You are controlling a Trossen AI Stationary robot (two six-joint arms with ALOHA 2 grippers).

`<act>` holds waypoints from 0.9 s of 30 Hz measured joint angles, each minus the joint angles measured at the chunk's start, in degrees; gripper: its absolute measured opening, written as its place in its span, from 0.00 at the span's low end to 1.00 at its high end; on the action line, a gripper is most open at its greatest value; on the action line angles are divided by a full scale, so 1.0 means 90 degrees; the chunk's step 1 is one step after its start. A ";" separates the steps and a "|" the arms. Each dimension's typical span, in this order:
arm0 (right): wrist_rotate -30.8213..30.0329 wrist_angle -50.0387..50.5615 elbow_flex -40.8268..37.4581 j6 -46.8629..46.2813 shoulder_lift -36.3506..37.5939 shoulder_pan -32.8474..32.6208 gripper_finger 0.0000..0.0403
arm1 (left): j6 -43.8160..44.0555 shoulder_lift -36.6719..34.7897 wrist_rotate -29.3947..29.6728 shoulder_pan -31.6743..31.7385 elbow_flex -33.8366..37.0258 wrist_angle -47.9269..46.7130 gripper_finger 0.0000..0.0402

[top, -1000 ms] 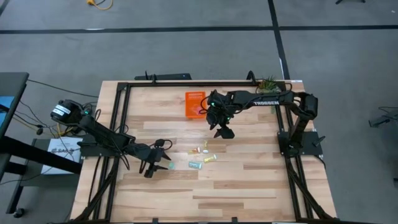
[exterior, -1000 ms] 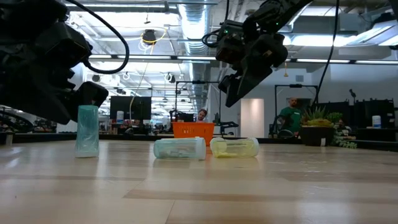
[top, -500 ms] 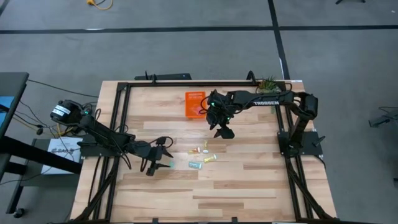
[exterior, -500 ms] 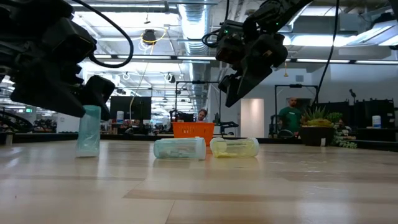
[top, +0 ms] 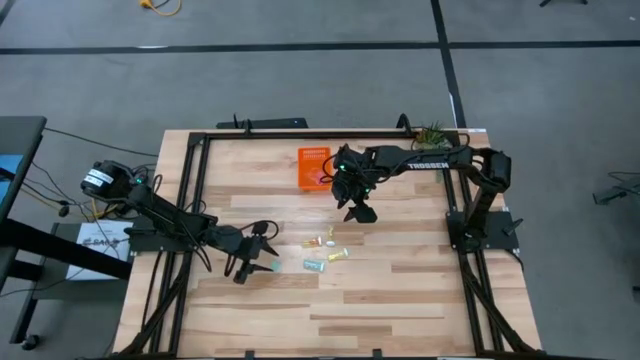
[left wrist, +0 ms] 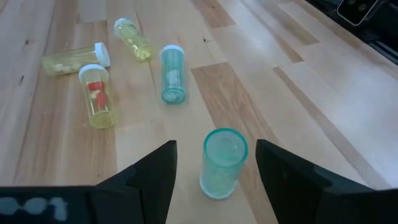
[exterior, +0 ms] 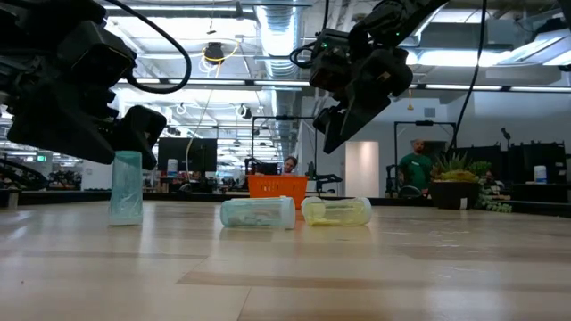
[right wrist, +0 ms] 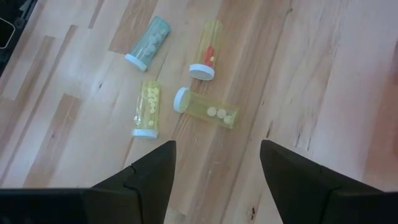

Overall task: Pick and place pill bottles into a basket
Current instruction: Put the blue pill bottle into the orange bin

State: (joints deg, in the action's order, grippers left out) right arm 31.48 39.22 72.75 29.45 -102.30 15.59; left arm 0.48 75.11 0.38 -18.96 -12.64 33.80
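The left gripper (left wrist: 214, 177) was held partly open, its fingers (left wrist: 152, 177) set either side of an upright pale teal bottle (left wrist: 221, 163) with nothing gripped, near the table's (top: 400, 290) front left. Beyond it, four more pill bottles (left wrist: 173, 73) were seen lying on their sides: one teal with a white cap, three yellowish. The right gripper (top: 358, 212) was poised empty and spread above the table beside the orange perforated basket (top: 312, 166) at the back.
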 joint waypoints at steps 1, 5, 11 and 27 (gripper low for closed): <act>0.0000 0.0000 0.0000 0.0002 0.0000 0.0000 0.56 | -0.0034 0.0000 0.0010 0.0000 0.0000 0.0000 0.52; 0.0000 0.0000 0.0000 0.0002 0.0000 0.0001 0.56 | -0.0086 0.0000 0.0106 0.0000 0.0000 0.0000 0.52; 0.0000 0.0000 0.0000 0.0002 0.0000 0.0000 0.56 | -0.0087 0.0000 0.0152 0.0000 0.0000 -0.0002 0.52; 0.0000 0.0000 0.0000 0.0002 0.0000 0.0000 0.56 | -0.0108 0.0000 0.0047 0.0000 0.0000 -0.0007 0.51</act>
State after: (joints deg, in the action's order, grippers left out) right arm 31.48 39.22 72.75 29.47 -102.30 15.59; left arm -0.49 75.11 0.80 -18.96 -12.64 33.74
